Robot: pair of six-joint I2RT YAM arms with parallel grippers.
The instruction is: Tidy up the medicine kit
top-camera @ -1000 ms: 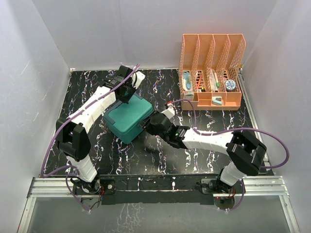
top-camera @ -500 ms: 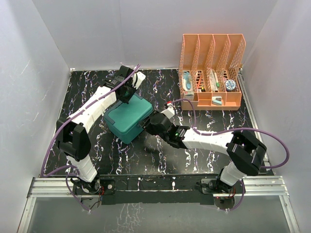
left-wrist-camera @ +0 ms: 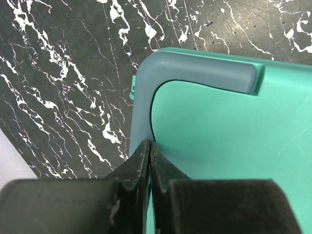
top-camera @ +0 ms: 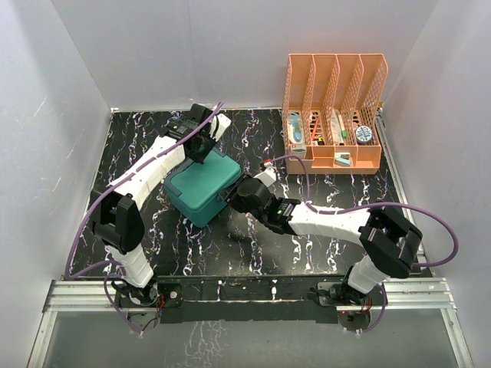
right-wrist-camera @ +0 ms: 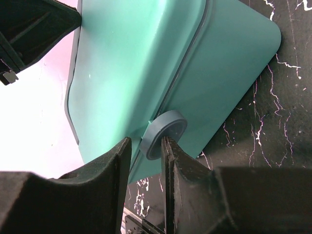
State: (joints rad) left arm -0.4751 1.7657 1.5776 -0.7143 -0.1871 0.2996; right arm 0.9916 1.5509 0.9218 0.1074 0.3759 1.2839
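While little has shifted in the past second seen from above, the teal medicine box (top-camera: 202, 186) stays lid-down mid-tabletop (top-camera: 307, 245), so latching looks under way; the orange rack (top-camera: 334, 115) stands far right

Left gripper (left-wrist-camera: 148, 152), fingers pinched together, presses the lid's rim

Right gripper (right-wrist-camera: 146, 146), narrowly open, straddles the round latch (right-wrist-camera: 163, 133), not clamped

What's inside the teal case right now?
Can't tell. The teal case sits lid-closed on the table, so its contents are covered. Left gripper presses shut on the lid near a corner; right gripper straddles the round latch.
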